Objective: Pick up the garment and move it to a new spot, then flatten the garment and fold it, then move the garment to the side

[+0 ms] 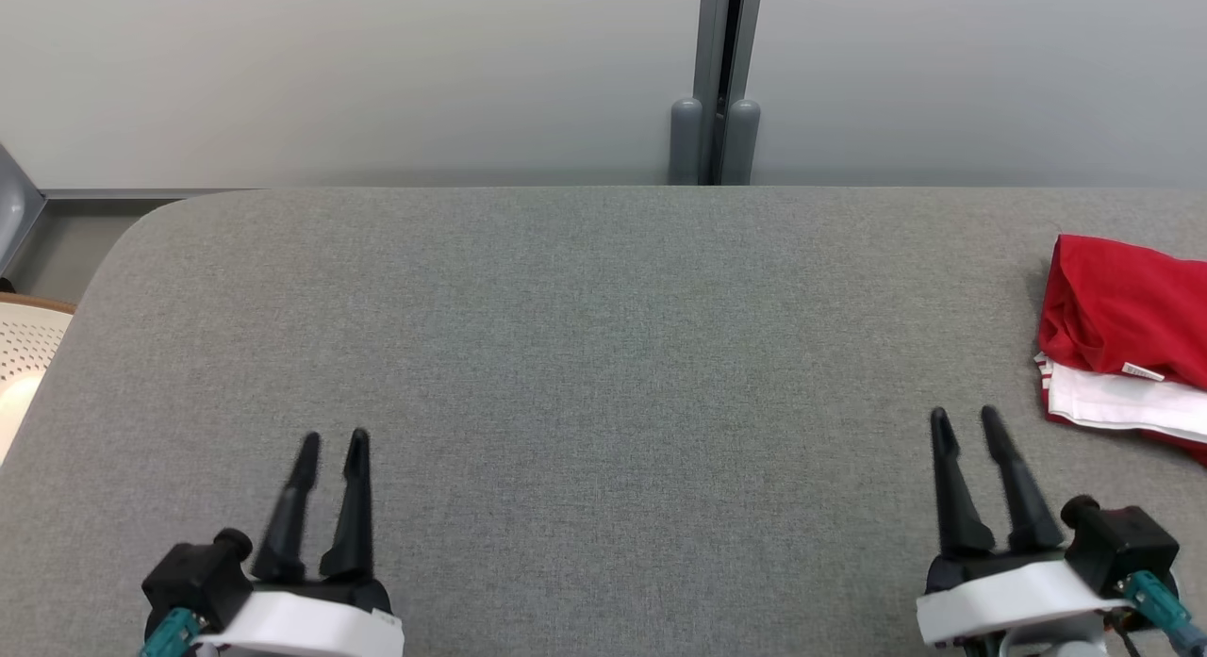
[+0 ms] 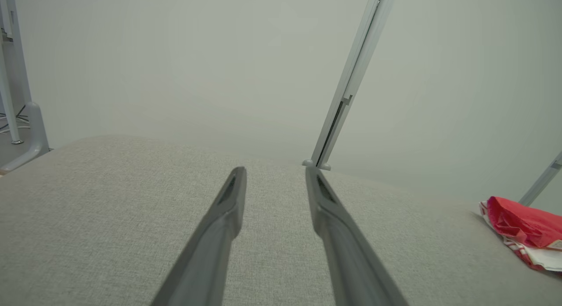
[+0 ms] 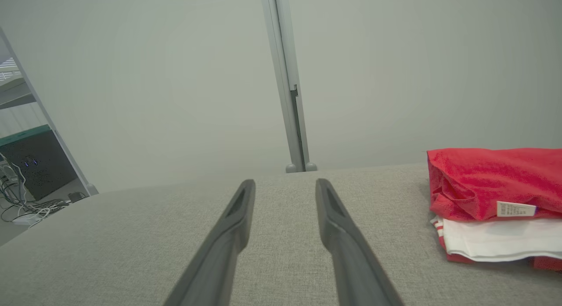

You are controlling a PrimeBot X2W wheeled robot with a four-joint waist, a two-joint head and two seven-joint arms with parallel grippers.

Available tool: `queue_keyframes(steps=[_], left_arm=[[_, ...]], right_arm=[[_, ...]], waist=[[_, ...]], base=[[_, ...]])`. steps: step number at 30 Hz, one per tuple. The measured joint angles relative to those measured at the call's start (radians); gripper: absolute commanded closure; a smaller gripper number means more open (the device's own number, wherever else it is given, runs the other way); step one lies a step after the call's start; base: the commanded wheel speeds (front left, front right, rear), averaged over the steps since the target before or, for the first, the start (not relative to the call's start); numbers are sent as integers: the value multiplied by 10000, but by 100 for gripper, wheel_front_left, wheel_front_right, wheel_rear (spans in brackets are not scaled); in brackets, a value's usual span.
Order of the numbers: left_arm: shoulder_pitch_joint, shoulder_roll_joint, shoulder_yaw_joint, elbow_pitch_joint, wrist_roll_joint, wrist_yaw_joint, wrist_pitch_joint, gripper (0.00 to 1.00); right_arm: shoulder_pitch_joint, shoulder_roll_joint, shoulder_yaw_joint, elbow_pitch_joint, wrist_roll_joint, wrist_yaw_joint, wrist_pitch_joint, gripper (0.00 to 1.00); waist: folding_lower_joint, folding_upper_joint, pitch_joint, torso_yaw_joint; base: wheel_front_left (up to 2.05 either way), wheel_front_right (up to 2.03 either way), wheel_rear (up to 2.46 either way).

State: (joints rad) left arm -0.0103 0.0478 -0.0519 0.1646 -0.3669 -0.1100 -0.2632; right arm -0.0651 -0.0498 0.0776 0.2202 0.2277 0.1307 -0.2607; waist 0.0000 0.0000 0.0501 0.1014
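The garment [image 1: 1122,341] is red with a white panel and striped trim, folded into a compact stack at the right edge of the grey table [image 1: 585,336]. It also lies at the far right in the left wrist view [image 2: 524,230] and at the right in the right wrist view [image 3: 496,200], a small white label on it. My right gripper [image 1: 964,418] stands open at the lower right, left of the garment and apart from it. At the lower left, my left gripper [image 1: 333,441] is open, holding nothing.
A pale wall with a grey vertical post [image 1: 717,82] rises behind the table's far edge. A perforated cream chair seat [image 1: 24,355] sits beyond the table's left edge. Cables and a dark box [image 3: 30,174] lie on the floor at the left.
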Motion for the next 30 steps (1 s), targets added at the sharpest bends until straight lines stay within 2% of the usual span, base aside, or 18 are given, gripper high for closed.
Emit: queue_keyframes(steps=[5,14,30], left_arm=[[286,-73,-31,389,-180,0,82,100],[231,-42,92,443,-1902,0,523,100],[24,10,355,527,-4226,-33,1149,100]], right_arm=[[302,33,6,330,213,0,63,100],[282,-15,-109,324,2136,0,479,100],[186,-84,-368,314,4755,0,1074,100]], waist=[[0,0,-6,-14],[0,0,-44,-96],[1,0,-103,-225]], base=[[0,0,0],[0,0,0],[0,0,0]])
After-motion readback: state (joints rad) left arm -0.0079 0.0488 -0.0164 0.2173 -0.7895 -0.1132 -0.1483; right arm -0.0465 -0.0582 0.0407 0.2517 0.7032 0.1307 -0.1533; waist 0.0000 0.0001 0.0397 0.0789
